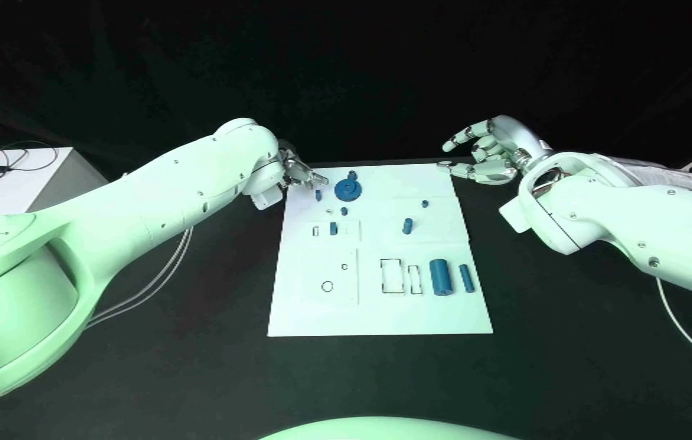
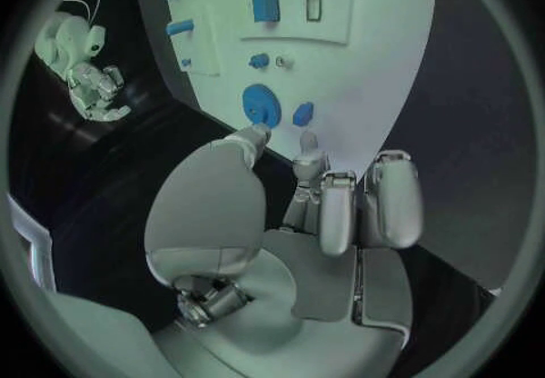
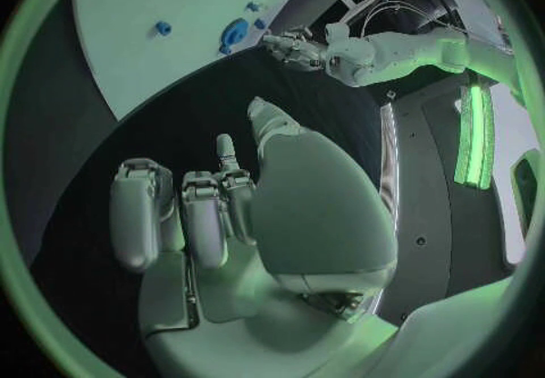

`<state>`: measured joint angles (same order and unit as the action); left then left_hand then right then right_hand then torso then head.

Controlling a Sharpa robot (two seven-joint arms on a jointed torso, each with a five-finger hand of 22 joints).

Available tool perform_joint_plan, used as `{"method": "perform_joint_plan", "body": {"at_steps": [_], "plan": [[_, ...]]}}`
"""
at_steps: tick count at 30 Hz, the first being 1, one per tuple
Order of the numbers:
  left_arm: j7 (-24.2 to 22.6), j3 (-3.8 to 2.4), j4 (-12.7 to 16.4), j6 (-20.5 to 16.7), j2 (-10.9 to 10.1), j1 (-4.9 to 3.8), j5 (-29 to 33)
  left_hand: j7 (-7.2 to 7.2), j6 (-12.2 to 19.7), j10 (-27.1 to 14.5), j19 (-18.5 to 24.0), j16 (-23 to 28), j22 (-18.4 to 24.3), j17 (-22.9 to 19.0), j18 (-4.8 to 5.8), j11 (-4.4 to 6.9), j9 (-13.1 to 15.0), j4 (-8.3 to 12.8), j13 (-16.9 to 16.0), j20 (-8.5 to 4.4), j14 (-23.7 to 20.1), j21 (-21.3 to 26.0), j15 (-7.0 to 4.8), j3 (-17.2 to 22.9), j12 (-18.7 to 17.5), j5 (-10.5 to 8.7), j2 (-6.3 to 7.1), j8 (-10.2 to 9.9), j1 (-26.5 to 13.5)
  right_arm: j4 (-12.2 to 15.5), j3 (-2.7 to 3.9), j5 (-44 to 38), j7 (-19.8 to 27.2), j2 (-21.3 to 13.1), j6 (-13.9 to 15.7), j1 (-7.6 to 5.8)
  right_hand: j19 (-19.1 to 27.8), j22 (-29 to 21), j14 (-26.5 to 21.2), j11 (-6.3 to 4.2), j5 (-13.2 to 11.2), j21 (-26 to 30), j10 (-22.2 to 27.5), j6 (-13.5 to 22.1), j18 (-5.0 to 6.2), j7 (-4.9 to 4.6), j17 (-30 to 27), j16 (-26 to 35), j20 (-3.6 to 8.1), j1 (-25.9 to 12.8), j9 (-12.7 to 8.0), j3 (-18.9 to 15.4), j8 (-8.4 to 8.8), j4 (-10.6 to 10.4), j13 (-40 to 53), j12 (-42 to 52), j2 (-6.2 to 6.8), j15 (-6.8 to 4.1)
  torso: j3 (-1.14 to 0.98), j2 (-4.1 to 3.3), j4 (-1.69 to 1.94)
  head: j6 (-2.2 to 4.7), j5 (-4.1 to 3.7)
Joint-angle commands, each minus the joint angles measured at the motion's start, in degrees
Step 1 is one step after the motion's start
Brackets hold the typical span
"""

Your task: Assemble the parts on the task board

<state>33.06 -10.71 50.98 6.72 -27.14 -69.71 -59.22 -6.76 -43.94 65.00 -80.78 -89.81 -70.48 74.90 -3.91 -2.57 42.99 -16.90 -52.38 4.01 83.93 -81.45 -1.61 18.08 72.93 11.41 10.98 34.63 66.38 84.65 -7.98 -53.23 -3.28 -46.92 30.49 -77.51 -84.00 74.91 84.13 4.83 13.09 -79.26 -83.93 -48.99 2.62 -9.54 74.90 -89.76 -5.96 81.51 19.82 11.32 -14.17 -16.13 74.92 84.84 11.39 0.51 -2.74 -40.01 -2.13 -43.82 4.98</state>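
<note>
At the far left of the head view a white box (image 1: 43, 175) with dark cables is seen at the edge of the black table (image 1: 173, 360). The left hand (image 1: 293, 176) is found left of centre in the upper half of the frame, just off the top left corner of the task board (image 1: 378, 315). Nothing is held in it; in the left wrist view its fingers (image 2: 341, 205) are loosely bent and apart, their tips over the board's near edge.

The board is laid flat in the middle of the frame. Near its top left corner a round blue disc part (image 1: 348, 190) is placed, with a small blue piece (image 1: 317, 196) just beside it to the left; in the left wrist view the disc (image 2: 260, 104) lies just beyond the fingertips, not touched. Further down, a small blue part (image 1: 333, 228) is set in the left half, and a short blue peg (image 1: 407, 225) lies near the centre. In the lower right part two blue cylinders (image 1: 440, 278) and (image 1: 466, 278) are laid side by side, right of an outlined rectangle.

The right hand (image 1: 488, 152) is seen in the upper right, beside the board's top right corner and above the table. Nothing is held; in the right wrist view its fingers (image 3: 204, 223) are partly curled and spread apart.
</note>
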Motion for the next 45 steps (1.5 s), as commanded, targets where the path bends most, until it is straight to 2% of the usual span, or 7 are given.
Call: {"method": "perform_joint_plan", "body": {"at_steps": [1,13,17,26,34,40,45], "plan": [[-0.7,0.02,-0.7,1.6,0.4,-0.13,-1.5,-0.05,-0.2,-0.4,0.2,0.0,0.1,14.8,-0.18,0.01,-0.1,0.0,0.0,0.42,6.0,0.3,0.47,-0.5,0.1,-0.39,0.12,0.3,-0.6,0.2,0.07,-0.7,0.6,0.0,0.1,-0.02,-2.1,6.1,5.9,-0.11,-0.1,0.3,-0.1,0.3,0.08,0.01,15.1,-0.2,0.07,-0.7,0.1,0.0,-0.19,-0.2,9.5,-0.3,-0.06,-0.24,-0.05,-0.24,-0.18,0.13,0.22],[-1.1,0.3,-2.0,1.9,1.1,-0.13,-1.7,-0.03,-0.2,-0.3,0.2,-0.1,0.0,14.9,-0.17,0.02,-0.1,0.0,0.0,0.42,6.0,0.3,0.47,-0.6,0.1,-0.36,0.02,0.4,-0.7,0.2,0.15,-0.8,0.6,0.0,0.1,-0.04,-2.1,6.1,5.9,-0.11,-0.1,0.3,-0.1,0.3,0.08,0.01,15.1,-0.2,0.07,-0.7,0.1,0.0,-0.19,-0.2,9.5,-0.3,-0.06,-0.24,-0.05,-0.18,-0.14,0.05,0.27],[-1.2,0.45,-2.4,2.5,1.3,-0.13,-1.6,0.04,-0.2,-0.4,0.2,-0.1,0.0,15.0,-0.17,0.08,-0.1,0.1,0.0,0.41,6.0,0.3,0.44,-0.5,0.1,-0.17,-0.43,0.6,-0.1,0.2,0.16,-0.8,0.6,0.0,0.1,-0.05,-2.1,6.1,5.9,-0.11,-0.1,0.3,-0.1,0.3,0.08,0.01,15.1,-0.2,0.07,-0.7,0.1,0.0,-0.19,-0.2,9.5,-0.3,-0.06,-0.24,-0.02,-0.21,-0.17,-0.02,0.25],[-1.5,1.17,-2.8,3.4,1.5,-0.11,-0.6,0.1,-0.2,-0.4,0.1,-0.2,-0.1,15.1,-0.14,0.16,-0.2,0.2,0.0,0.36,6.1,0.2,0.38,0.2,0.2,0.06,-0.93,0.8,1.5,0.2,0.18,-0.8,0.6,0.0,0.0,-0.05,-2.1,6.2,5.9,-0.12,0.0,0.2,-0.2,0.4,0.05,0.02,15.1,-0.2,0.07,-0.7,0.1,0.0,-0.29,-0.2,9.5,-0.3,-0.09,-0.24,-0.04,-0.26,-0.1,-0.23,0.17],[-1.7,1.53,-2.8,3.3,1.5,-0.11,-0.2,0.13,-0.3,-0.4,0.2,-0.2,-0.1,15.1,-0.15,0.19,-0.3,0.1,-0.1,0.35,6.1,0.2,0.35,0.8,0.2,0.11,-1.27,0.9,2.0,0.2,0.19,-0.8,0.5,0.1,0.0,-0.06,-2.1,6.2,5.9,-0.12,0.0,0.2,-0.2,0.4,0.05,0.02,15.1,-0.2,0.07,-0.7,0.1,0.0,-0.29,-0.2,9.5,-0.3,-0.09,-0.24,-0.06,-0.18,-0.09,-0.35,0.24],[-2.3,1.69,-2.6,2.1,1.5,-0.11,0.2,0.17,-0.3,-0.7,0.1,-0.2,-0.2,15.1,-0.14,0.24,-0.6,0.2,0.5,0.31,6.1,0.2,0.31,2.0,0.0,0.09,-1.98,0.9,2.8,0.1,0.19,-0.8,0.4,0.1,-0.1,-0.06,-2.1,6.2,5.9,-0.12,0.0,0.1,-0.3,0.4,0.03,0.02,15.1,-0.2,0.07,-0.7,0.1,0.0,-0.35,-0.2,9.6,-0.2,-0.12,-0.24,-0.1,-0.15,-0.08,-0.36,0.4],[-2.7,1.77,-2.4,1.7,1.4,-0.11,0.8,0.35,-0.3,-0.6,0.1,-0.2,-0.4,15.1,-0.12,0.45,-0.9,0.2,0.6,0.15,6.1,0.1,0.14,5.8,-0.1,-0.08,-2.95,1.2,5.3,0.1,0.19,-0.8,0.4,0.2,-0.2,-0.06,-2.1,6.2,5.9,-0.12,0.0,0.1,-0.3,0.4,0.03,0.02,15.1,-0.2,0.07,-0.7,0.1,0.0,-0.35,-0.2,9.6,-0.2,-0.12,-0.24,-0.08,-0.2,-0.14,-0.36,0.43]]}}
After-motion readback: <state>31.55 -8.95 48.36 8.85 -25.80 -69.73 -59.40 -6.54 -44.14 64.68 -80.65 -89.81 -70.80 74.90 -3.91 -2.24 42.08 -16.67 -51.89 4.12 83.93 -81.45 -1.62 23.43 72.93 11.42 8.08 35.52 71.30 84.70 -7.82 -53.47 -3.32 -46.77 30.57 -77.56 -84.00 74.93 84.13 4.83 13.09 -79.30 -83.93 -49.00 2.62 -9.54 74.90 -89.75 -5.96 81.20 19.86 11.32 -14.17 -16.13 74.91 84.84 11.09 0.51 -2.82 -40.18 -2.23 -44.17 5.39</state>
